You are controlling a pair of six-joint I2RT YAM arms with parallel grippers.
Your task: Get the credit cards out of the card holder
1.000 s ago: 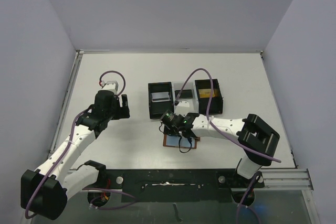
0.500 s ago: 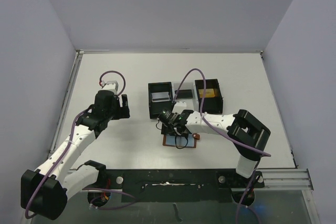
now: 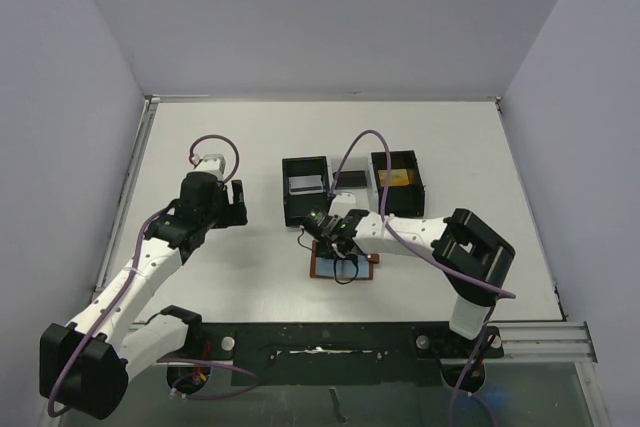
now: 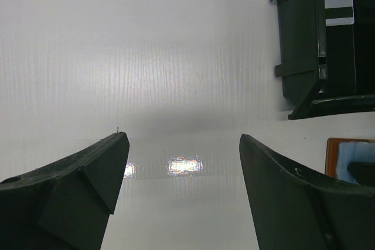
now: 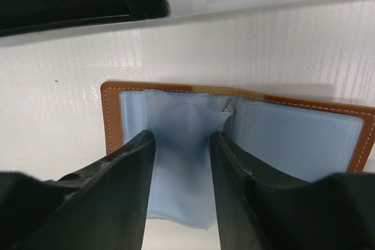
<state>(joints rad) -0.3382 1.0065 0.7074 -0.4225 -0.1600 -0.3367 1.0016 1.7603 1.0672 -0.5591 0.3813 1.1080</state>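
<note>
The table [image 3: 200,147] is white and smooth; on it, beyond the arms, stand two black boxes [image 3: 305,215], with a pale card [image 3: 305,184] in the left one and a yellow card [image 3: 397,178] in the right one.

The left gripper [image 4: 184,139] hangs over bare table, well apart from the work; its jaws stand wide and hold nothing.

The card holder [image 5: 281,139] lies open and flat just in front of the boxes, brown leather rim around blue-grey pockets.

The right gripper [image 5: 181,139] is down on its left half; the jaws are about half closed, with the left pocket [image 5: 181,174] in the gap between them; whether they pinch it or only straddle it, I cannot tell.

I judge the holder light and soft, so it would slide or lift with any pull; the pocket is thin, limp, probably slippery; a card would be stiff, flat and light, best taken by its free edge at the pocket mouth, while something presses the leather down.
</note>
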